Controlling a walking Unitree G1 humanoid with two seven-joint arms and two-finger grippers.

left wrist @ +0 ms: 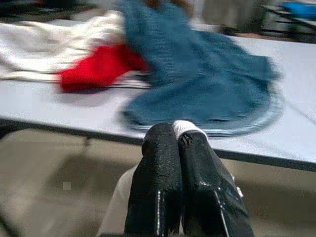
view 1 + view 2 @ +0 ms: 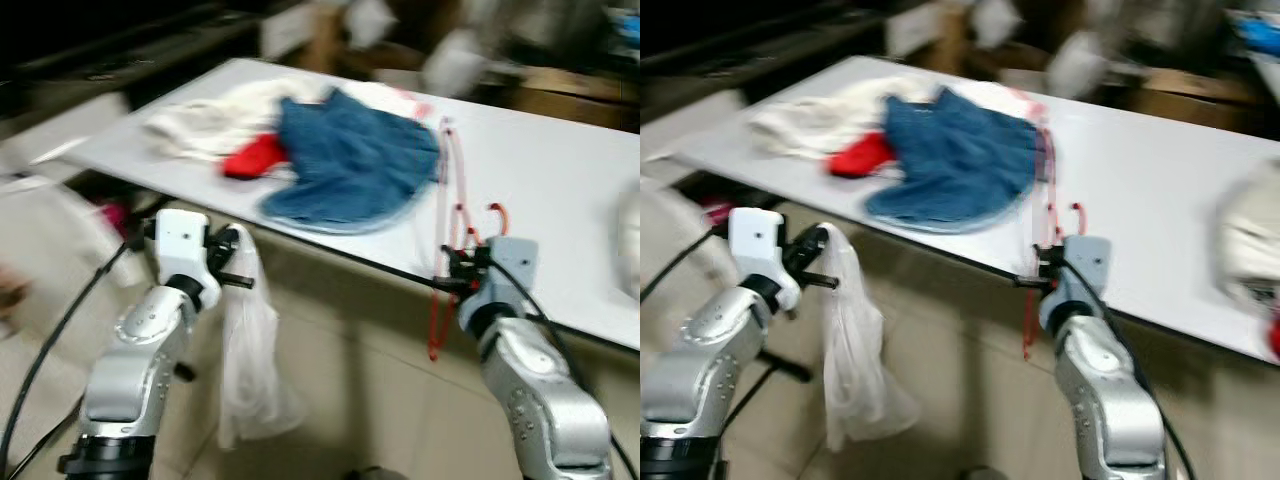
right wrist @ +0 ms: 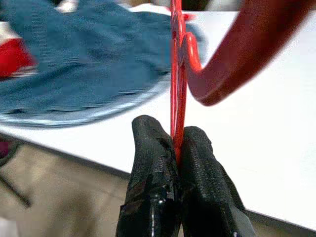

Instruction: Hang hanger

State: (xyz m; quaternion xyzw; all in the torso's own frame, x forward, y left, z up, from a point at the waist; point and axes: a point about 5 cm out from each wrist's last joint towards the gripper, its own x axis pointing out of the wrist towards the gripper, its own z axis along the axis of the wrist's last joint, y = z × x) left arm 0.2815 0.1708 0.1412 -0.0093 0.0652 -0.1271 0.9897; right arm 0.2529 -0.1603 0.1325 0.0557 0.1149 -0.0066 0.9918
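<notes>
Red plastic hanger is clamped in the right tool at the table edge, five o'clock of the denim garment. Left tool pinches a white garment, seemingly. Hanging remains undone.

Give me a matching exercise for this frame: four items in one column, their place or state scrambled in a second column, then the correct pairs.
Items:
1. red hanger
2. white garment
3. blue garment
4. red cloth

Places or states:
A. spread on the white table
B. hangs from the left gripper
C. clamped in the right gripper
D. between the blue garment and a white cloth

Pairs: 1-C, 2-B, 3-A, 4-D
</notes>
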